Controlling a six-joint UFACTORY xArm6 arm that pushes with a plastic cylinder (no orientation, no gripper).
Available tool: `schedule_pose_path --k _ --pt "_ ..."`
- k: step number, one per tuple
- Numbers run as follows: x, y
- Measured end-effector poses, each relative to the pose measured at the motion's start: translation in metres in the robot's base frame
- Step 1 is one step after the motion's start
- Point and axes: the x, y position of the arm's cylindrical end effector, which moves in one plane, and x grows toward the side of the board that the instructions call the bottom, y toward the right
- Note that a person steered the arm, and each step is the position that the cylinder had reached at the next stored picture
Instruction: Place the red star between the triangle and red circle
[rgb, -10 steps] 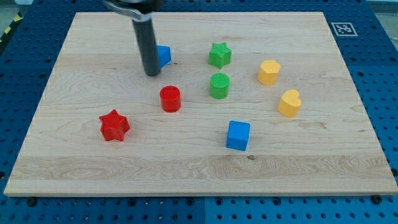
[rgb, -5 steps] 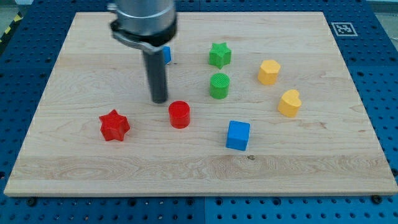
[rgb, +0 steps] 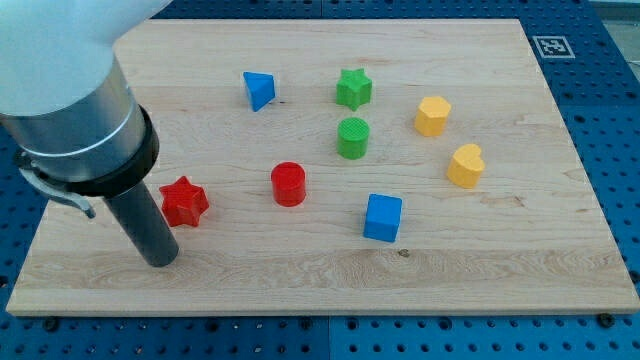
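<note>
The red star lies at the view's lower left of the wooden board. The red circle stands to its right, near the middle. The blue triangle lies toward the view's top, above the red circle. My tip rests on the board just below and slightly left of the red star, close to it; I cannot tell whether the rod touches it. The arm's body fills the upper left of the view.
A green star and a green circle sit right of the triangle. A yellow hexagon and a yellow heart are at the right. A blue cube lies lower right of the red circle.
My tip moved from beside the blue triangle down past the red circle, nudging it slightly down-right, then to the lower left, below the red star. The triangle is now uncovered.
</note>
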Motion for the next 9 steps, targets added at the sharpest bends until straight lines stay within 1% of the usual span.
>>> schedule_pose_path --k 1,3,5,7,9 --pt "-0.022 -0.011" --pt "-0.044 0.004" --pt "-0.047 0.009" --pt "-0.049 0.028" --pt "-0.088 0.029"
